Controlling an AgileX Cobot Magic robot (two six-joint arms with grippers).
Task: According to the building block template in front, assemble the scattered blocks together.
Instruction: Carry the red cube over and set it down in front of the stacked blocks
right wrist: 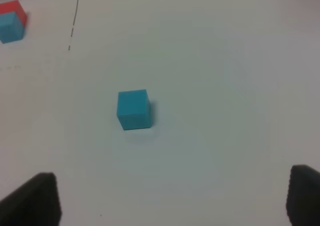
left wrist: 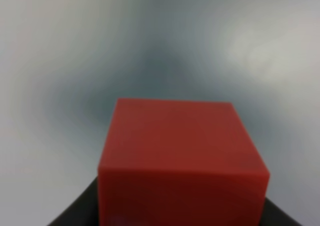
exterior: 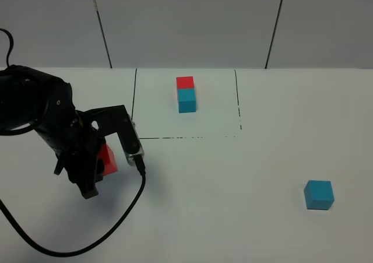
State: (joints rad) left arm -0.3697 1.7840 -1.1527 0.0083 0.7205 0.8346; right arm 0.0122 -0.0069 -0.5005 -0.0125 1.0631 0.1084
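The template point(exterior: 186, 94), a red cube joined to a cyan-blue cube, stands inside the black-line frame point(exterior: 135, 102) at the back; it also shows in the right wrist view point(right wrist: 11, 20). My left gripper point(exterior: 100, 165) is at the left, shut on the loose red cube point(exterior: 107, 159). That red cube point(left wrist: 180, 161) fills the left wrist view between dark fingers point(left wrist: 75, 213). The loose cyan-blue cube point(exterior: 319, 194) lies alone at the front right. My right gripper point(right wrist: 175, 201) is open above the table, with the blue cube point(right wrist: 133, 109) some way ahead of it.
A black cable point(exterior: 116, 228) loops from the left arm across the white table's front left. A black frame line point(right wrist: 76, 13) shows in the right wrist view. The right arm is out of the exterior view.
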